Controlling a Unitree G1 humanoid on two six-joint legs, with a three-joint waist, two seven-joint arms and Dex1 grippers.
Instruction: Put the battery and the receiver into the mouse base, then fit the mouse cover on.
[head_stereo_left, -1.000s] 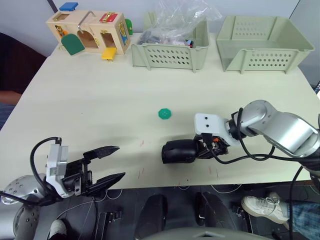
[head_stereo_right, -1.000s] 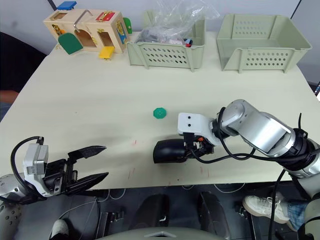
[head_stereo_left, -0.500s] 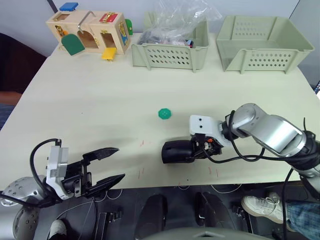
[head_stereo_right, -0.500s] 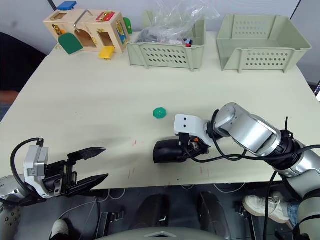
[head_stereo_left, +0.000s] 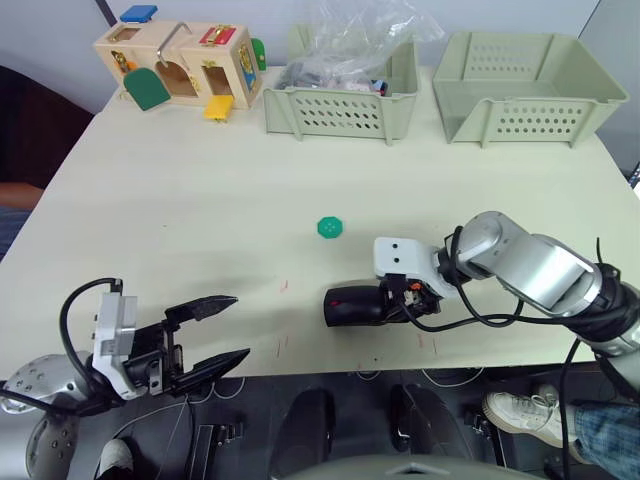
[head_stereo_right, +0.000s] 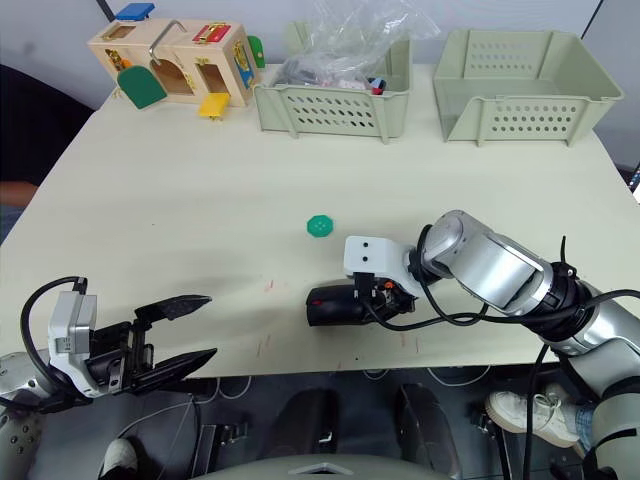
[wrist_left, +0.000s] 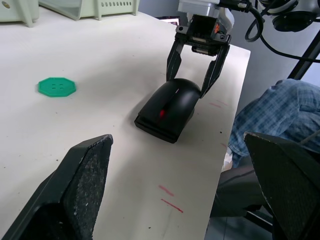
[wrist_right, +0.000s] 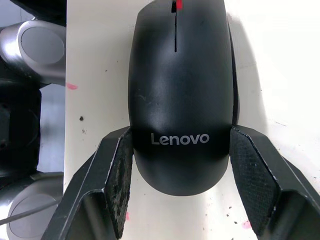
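The mouse cover (wrist_right: 180, 100) is a glossy black shell with a printed logo. It sits on the mouse base, making one closed black mouse (head_stereo_left: 355, 305) that lies flat near the table's front edge. My right gripper (wrist_right: 181, 134) straddles the mouse's rear end, one pad against each side, and is shut on it (wrist_left: 186, 86). My left gripper (head_stereo_left: 238, 325) hangs open over the front edge at the left, well away from the mouse and holding nothing. The battery and the receiver are out of view.
A flat green disc (head_stereo_left: 329, 228) lies on the table just behind the mouse. Two pale green baskets (head_stereo_left: 340, 110) (head_stereo_left: 525, 100) stand along the back, the left one holding a plastic bag. A wooden toy box (head_stereo_left: 180, 65) is at the back left.
My right gripper has slid left over the mouse's rear. The mouse, which looked raised or tilted before, now lies lower and flat. My left gripper has not moved.
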